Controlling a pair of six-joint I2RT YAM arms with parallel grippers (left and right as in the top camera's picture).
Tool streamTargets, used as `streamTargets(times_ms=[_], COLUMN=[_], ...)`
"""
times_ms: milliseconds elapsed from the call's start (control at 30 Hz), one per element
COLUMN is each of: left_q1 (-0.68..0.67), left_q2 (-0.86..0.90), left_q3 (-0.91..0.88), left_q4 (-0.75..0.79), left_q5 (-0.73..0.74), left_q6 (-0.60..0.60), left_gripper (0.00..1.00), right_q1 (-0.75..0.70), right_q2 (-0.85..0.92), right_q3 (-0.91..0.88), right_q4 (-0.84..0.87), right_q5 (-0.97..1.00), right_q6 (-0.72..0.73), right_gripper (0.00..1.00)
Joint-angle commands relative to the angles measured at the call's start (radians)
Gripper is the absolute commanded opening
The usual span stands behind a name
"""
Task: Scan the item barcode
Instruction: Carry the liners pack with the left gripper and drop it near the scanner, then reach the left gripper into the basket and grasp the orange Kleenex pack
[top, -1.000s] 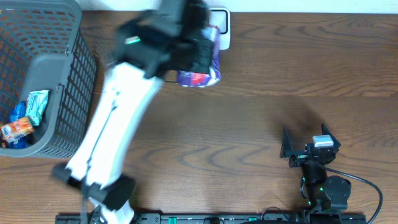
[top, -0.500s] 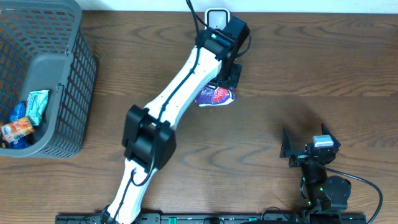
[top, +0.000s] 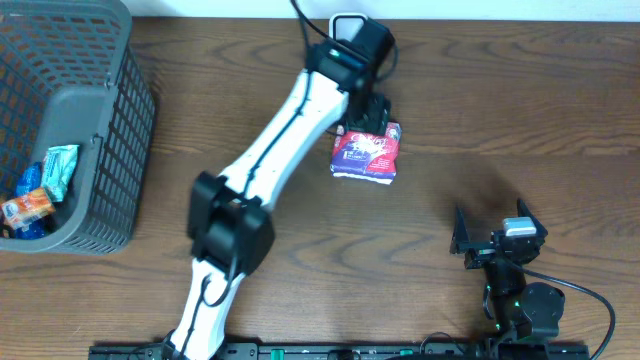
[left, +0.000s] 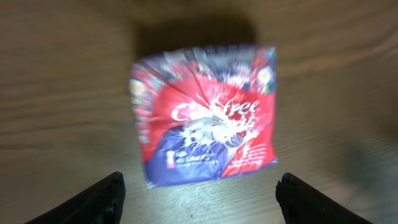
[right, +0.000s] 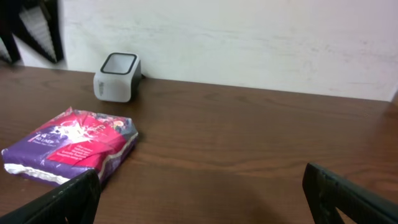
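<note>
The red-and-purple packet (top: 366, 153) now lies flat on the table (top: 520, 100) just in front of the scanner (right: 117, 76). The left gripper (left: 200, 186) above it has just let go, so the scan pass looks finished. The right gripper (top: 492, 232), well away from the scanner, sits wide open and idle.

White "…free" lettering on red packet (left: 205, 124)

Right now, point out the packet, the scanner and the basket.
packet (top: 366, 153), overhead view, middle of its red face.
scanner (right: 116, 86), right wrist view, its grey front face.
basket (top: 128, 140), overhead view, its right mesh wall.
</note>
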Motion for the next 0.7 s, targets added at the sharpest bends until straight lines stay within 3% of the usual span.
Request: streamTargets(times_ms=[0, 100, 233, 400, 533, 667], left_q1=[0.083, 0.181, 0.353, 0.628, 0.833, 0.949], left_q2=[-0.213, -0.337, -0.460, -0.517, -0.497, -0.459], left_q3=[0.032, 0.031, 0.031, 0.031, 0.003, -0.064], left_q4=[0.013, 0.027, 0.026, 0.015, -0.038, -0.109], left_q5=[-0.008, -0.071, -0.287, -0.485, -0.494, -0.493], left_q6=[-0.001, -0.001, -0.002, -0.002, -0.060, -0.142], left_gripper=[0.79, 0.79, 0.79, 0.79, 0.79, 0.79], right_q1=[-0.003, -0.003, -0.003, -0.003, -0.003, -0.003], right_q2=[-0.004, -0.004, -0.004, -0.004, -0.004, -0.004], right_q3=[0.000, 0.000, 0.000, 0.000, 0.000, 0.000], right_q4=[-0.004, -0.004, -0.004, -0.004, -0.004, -0.004], right_q5=[-0.005, -0.005, -0.005, -0.005, -0.006, -0.005], right_q6=[-0.013, -0.013, -0.013, -0.013, -0.013, -0.013], right_gripper=[0.99, 0.99, 0.99, 0.99, 0.99, 0.99])
